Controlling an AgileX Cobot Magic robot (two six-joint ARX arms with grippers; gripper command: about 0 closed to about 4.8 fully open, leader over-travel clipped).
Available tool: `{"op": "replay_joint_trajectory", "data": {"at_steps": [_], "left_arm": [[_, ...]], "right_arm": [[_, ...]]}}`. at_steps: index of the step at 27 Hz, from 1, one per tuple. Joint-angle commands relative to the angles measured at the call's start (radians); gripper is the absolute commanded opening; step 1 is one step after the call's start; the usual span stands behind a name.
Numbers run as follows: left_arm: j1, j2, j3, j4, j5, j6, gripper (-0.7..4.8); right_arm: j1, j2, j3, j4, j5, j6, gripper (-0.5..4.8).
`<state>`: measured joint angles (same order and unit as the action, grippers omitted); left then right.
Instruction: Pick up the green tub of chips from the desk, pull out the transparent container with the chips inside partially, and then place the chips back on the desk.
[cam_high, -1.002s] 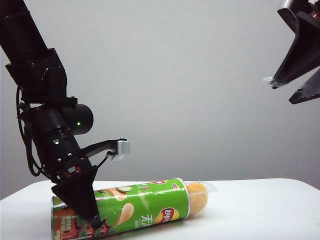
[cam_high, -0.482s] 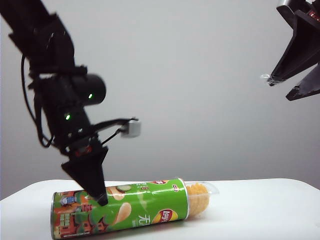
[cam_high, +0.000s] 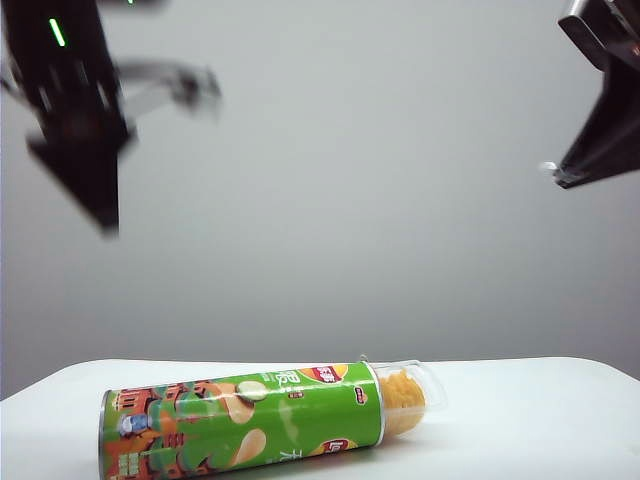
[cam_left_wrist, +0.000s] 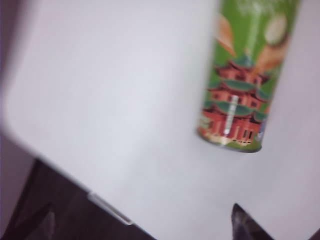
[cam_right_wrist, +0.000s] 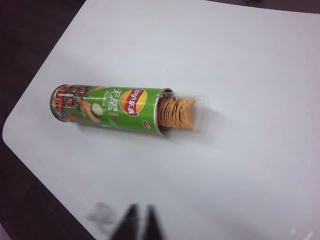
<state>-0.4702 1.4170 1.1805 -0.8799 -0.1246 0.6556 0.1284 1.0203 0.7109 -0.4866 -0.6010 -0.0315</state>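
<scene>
Left tool lifted off green tub of chips; right tool now closed.

A bare test bench, like a robotics lab: a plain white counter with rounded corners, a blank grey wall behind the counter, dark floor beside it.

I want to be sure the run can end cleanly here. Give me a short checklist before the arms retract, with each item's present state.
1. Green tub of chips lies on the desk: ok.
2. Transparent container sticks partly out of the tub's open end: ok.
3. Chips sit inside the container, none spilled: ok.
4. Left claw is high above the tub, holding nothing: ok.
5. Right claw is shut, empty and well clear: ok.
6. Tub steady against rolling: cannot tell.
</scene>
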Motion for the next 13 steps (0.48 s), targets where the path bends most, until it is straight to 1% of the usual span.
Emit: {"op": "replay_joint_trajectory", "data": {"at_steps": [1,3,4,6,7,8,9,10,11,13], "left_arm": [[0.037,-0.169,-0.001,0.009,0.043,-0.047,4.79],[0.087,-0.285,-0.009,0.019,0.113,-0.054,4.18],[0.116,-0.333,-0.016,0.025,0.143,-0.061,3.98],[0.188,-0.438,-0.041,0.045,0.177,-0.07,3.88],[0.257,-0.525,-0.076,0.081,0.186,-0.071,3.88],[0.302,-0.578,-0.103,0.118,0.201,-0.089,3.88],[0.367,-0.668,-0.157,0.186,0.227,-0.135,3.52],[0.402,-0.718,-0.193,0.228,0.251,-0.155,3.25],[0.426,-0.756,-0.224,0.256,0.275,-0.171,3.12],[0.466,-0.829,-0.294,0.314,0.333,-0.219,2.99]], "right_arm": [[0.0,-0.029,0.006,0.026,-0.003,0.064,-0.05],[-0.001,-0.062,0.006,0.037,-0.003,0.101,-0.05],[-0.003,-0.084,0.006,0.043,-0.002,0.11,-0.05],[-0.026,-0.148,0.006,0.058,0.006,0.119,-0.05],[-0.048,-0.222,0.006,0.082,0.046,0.151,-0.05],[-0.059,-0.274,0.005,0.108,0.086,0.174,-0.05],[-0.077,-0.357,0.004,0.163,0.146,0.188,-0.05],[-0.09,-0.399,0.004,0.204,0.168,0.192,-0.05],[-0.103,-0.427,0.004,0.234,0.18,0.199,-0.05],[-0.133,-0.473,0.004,0.28,0.188,0.235,-0.05]]}}
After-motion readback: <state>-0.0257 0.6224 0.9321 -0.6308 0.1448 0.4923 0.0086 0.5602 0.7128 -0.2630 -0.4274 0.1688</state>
